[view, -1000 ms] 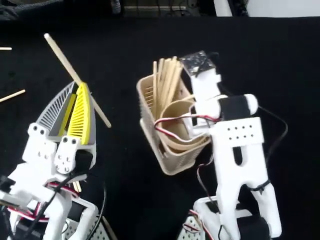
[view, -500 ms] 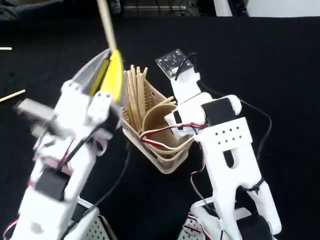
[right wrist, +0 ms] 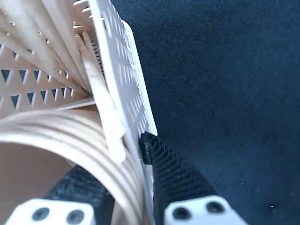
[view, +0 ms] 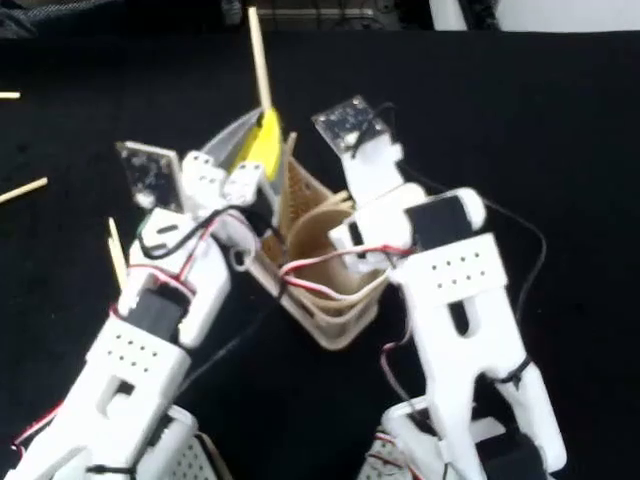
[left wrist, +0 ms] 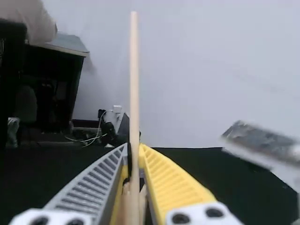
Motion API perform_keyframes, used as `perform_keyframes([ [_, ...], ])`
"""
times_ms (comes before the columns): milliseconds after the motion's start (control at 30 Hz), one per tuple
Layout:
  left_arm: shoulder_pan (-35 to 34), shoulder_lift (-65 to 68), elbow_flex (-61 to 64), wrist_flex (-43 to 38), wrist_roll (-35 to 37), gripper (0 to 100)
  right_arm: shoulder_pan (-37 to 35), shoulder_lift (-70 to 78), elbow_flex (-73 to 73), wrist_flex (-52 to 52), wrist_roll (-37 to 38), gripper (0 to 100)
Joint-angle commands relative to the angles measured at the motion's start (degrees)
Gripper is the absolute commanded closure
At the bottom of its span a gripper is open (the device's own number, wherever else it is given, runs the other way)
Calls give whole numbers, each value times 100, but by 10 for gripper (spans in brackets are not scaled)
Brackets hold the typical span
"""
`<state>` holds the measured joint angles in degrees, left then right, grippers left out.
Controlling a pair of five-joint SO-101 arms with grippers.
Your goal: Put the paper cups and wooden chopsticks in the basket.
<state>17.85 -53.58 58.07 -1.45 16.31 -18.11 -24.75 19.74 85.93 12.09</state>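
Observation:
My left gripper [view: 262, 120] [left wrist: 134, 161], with grey and yellow fingers, is shut on a wooden chopstick [view: 258, 60] [left wrist: 134, 84] that stands nearly upright over the basket's back left end. The beige mesh basket [view: 335, 315] [right wrist: 124, 79] is tilted and holds nested paper cups [view: 325, 262] [right wrist: 42, 140] and several chopsticks [view: 292, 185] [right wrist: 42, 42]. My right gripper [right wrist: 136, 150] is shut on the basket's wall, one black finger inside against the cups and one outside. The right arm [view: 455, 270] stands just right of the basket.
Two loose chopsticks [view: 22, 190] [view: 8, 96] lie on the black table at the far left. Another stick [view: 117, 255] shows beside the left arm. The right arm's camera board [left wrist: 262, 145] [view: 348, 123] hangs close to my left gripper. Open black tabletop lies at the back right.
The left arm has swung right to the basket with its chopstick, which turned from slanted to nearly upright. The right arm shifted the basket slightly left early on, then kept still.

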Motion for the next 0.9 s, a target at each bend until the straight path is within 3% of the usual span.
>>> perform_keyframes([
  [0,-233,53,435,-501,141,926,-220,338,180,-97,-62,987],
  [133,-163,-88,374,545,114,775,-220,338,154,-97,-53,987],
  [333,-242,-1116,-611,2796,114,764,-114,338,180,-193,-62,987],
  [433,-708,-1960,-1200,3798,114,764,79,347,189,-220,-79,987],
  [600,-2396,-2980,-1921,5055,97,768,299,655,154,-211,-97,987],
  [733,-4075,-2470,-1719,5116,-343,766,299,1112,75,-281,-97,987],
  [867,-5007,-1204,-1657,4905,-1178,765,281,1420,-119,-308,-97,987],
])
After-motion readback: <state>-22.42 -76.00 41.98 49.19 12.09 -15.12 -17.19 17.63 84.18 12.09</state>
